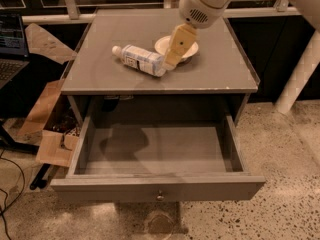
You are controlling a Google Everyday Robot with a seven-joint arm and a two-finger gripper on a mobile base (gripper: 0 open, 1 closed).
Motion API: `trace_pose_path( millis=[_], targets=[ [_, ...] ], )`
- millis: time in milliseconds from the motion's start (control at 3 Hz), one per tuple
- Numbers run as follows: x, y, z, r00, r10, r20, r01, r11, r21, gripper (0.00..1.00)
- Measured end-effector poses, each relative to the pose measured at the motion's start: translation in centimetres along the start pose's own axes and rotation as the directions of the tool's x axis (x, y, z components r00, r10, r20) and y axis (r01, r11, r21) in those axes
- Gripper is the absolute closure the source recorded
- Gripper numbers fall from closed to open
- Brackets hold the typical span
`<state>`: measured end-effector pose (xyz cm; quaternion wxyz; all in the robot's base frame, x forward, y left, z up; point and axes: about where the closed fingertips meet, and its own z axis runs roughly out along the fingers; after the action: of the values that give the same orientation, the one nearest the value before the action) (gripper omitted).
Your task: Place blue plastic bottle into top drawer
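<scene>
The blue plastic bottle (141, 59) lies on its side on the grey cabinet top (215, 74), with its white cap pointing left. My gripper (171, 61) hangs from the white arm and reaches down to the bottle's right end, in front of the white bowl. I cannot tell whether it touches the bottle. The top drawer (159, 188) is pulled wide open below the cabinet top. Its inside is bare and its small round knob (160, 196) faces the camera.
A white bowl (190, 46) sits on the cabinet top just behind my gripper, partly hidden by it. Cardboard boxes (50, 134) and a laptop (11, 49) are on the left. A white post (300, 69) stands on the right. The floor is speckled.
</scene>
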<state>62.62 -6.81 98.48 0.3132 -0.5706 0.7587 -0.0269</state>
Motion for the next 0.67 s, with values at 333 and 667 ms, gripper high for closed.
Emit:
trace_pose_path(
  millis=[333,667],
  targets=[
    [-2.1,-1.6,2.0,0.999,-0.010,0.044,0.009,0.9999,0.011,0.00],
    [-4.1,-3.3,3.7,0.998,-0.040,0.057,0.040,0.9992,0.005,0.00]
  ],
)
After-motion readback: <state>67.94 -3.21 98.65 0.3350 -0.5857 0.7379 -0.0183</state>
